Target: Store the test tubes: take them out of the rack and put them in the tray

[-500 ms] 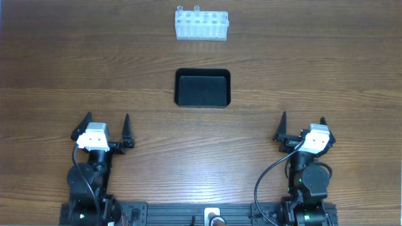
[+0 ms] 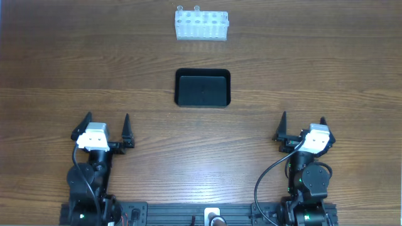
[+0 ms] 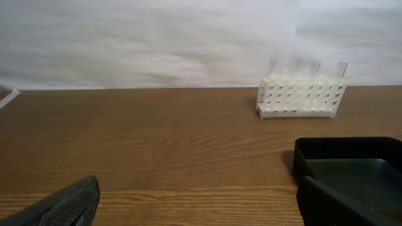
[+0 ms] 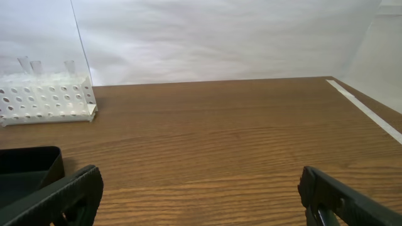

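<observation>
A white test tube rack (image 2: 201, 26) stands at the far middle of the wooden table, with clear tubes (image 2: 188, 10) sticking up from it. The rack (image 3: 301, 97) and its tubes (image 3: 298, 66) also show in the left wrist view, and the rack (image 4: 45, 100) in the right wrist view. A black tray (image 2: 202, 88) lies empty in front of the rack, nearer the arms. My left gripper (image 2: 107, 127) rests open near the front left. My right gripper (image 2: 303, 126) rests open near the front right. Nothing is between the fingers of either.
The black tray's rim (image 3: 348, 147) lies a little ahead of the left gripper, its corner (image 4: 28, 164) ahead of the right one. A white tape line (image 4: 364, 110) marks the table's right side. A pale wall backs the table.
</observation>
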